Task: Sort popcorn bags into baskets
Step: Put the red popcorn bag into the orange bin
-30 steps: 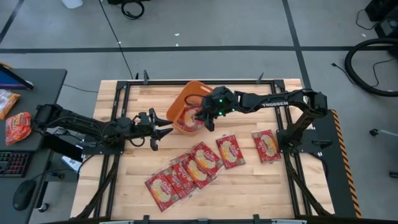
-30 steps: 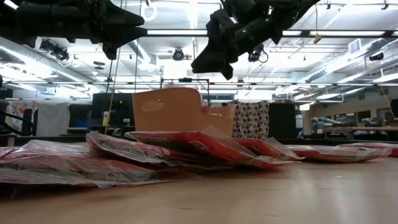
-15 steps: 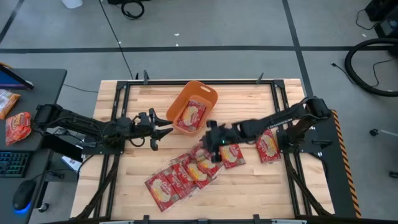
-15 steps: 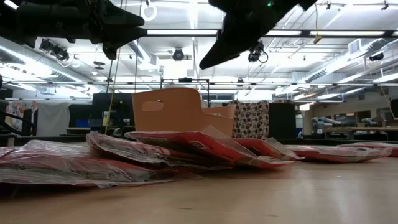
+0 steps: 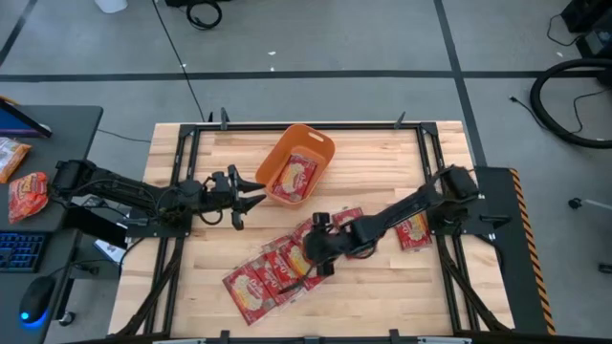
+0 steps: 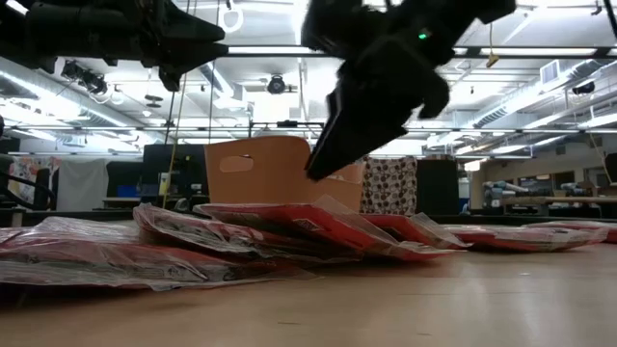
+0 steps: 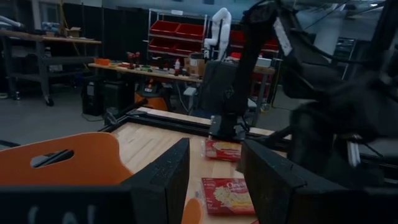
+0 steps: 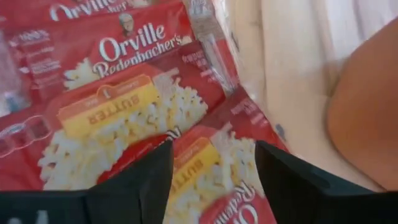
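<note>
Hovering open over overlapping popcorn bags (image 5: 287, 268), left hand beside basket (image 5: 321, 145).

Lighting evenly from above, blurring up close

Glaring off ceiling strip lights (image 6: 289, 50) in the low view, silhouetting both arms; smearing the popcorn bags (image 8: 118, 112) in the right wrist view; dimming around the left wrist's background room.

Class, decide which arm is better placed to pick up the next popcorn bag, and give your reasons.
Right. The right gripper, jaws open, hangs over the overlapping popcorn bags. The left gripper waits beside the orange basket, away from the bags.
</note>
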Available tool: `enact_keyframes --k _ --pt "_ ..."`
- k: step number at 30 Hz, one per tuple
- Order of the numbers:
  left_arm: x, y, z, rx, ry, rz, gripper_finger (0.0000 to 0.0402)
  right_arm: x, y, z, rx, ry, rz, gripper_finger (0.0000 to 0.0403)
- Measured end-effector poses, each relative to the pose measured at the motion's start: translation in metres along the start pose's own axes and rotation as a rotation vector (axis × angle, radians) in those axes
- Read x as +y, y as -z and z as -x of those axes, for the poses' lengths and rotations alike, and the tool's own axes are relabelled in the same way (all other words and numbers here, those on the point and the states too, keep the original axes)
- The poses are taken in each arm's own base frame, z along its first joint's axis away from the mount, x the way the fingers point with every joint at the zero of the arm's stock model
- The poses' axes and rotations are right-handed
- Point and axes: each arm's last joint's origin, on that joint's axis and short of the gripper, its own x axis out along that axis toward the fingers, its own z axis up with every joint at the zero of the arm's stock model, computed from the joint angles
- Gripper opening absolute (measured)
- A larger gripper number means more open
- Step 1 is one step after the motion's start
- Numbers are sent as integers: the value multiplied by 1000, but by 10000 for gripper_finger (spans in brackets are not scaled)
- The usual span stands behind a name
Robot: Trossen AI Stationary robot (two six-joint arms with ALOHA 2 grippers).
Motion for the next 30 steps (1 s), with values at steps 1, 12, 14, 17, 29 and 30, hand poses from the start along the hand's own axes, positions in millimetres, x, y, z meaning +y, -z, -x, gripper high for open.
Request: enact_keyframes --k 1,12,14,17,29,30 --pt "0 0 0 0 -3 -1 151 3 -1 -4 20 0 4 234" --pt "0 1 0 10 -4 -5 151 21 -17 -15 155 19 -62 236" --pt "0 1 0 10 -4 -5 151 26 -15 -17 152 32 -69 236" --pt "0 1 0 8 -4 -1 151 34 -8 -22 172 83 -59 234" --pt "0 1 0 10 -4 6 151 49 6 -20 207 248 39 185" --pt "0 1 0 10 -4 6 151 48 7 -20 219 252 42 172"
